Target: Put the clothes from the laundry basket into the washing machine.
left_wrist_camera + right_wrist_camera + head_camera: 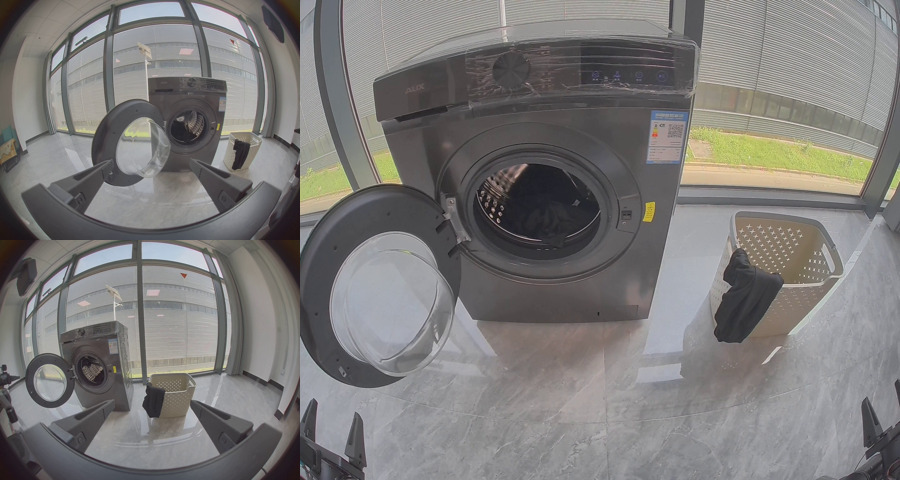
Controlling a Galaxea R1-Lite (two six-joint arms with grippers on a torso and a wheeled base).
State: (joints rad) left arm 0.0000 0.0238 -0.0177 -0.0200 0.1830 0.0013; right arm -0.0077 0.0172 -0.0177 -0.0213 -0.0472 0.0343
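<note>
A black garment (747, 297) hangs over the rim of the laundry basket (800, 309), on the side facing the washing machine (562, 294). Most of the cloth falls down the outside of the basket's wall, and whether its lower end touches the floor (625, 406) cannot be told. The basket is cream plastic with star-shaped holes and a handle cut-out at the rim. It stands upright near the floor's far right corner, close to the window wall.

Just beside it, along the floor's far edge, stands the dark grey front-loading machine. Its round door (337, 250) is swung fully open toward the left, its clear bowl-shaped pane facing out. Inside the drum lies a heap of dark clothes (547, 219) at the bottom, with the perforated metal wall showing above it.

The machine carries a blue-and-white label (667, 136) with a small square code at the upper right of its front, and a small yellow sticker (649, 211) just beside the door latch. A logo sits at the left of the control panel. Clear plastic film covers that panel, over a round dial (510, 69) and a row of lit blue icons (628, 75).

The left end effector (150, 167) is at the floor's near left corner, its fingers spread wide and holding nothing. The right end effector (151, 405) is at the near right corner, likewise spread wide with nothing between the fingers, well apart from the basket.
</note>
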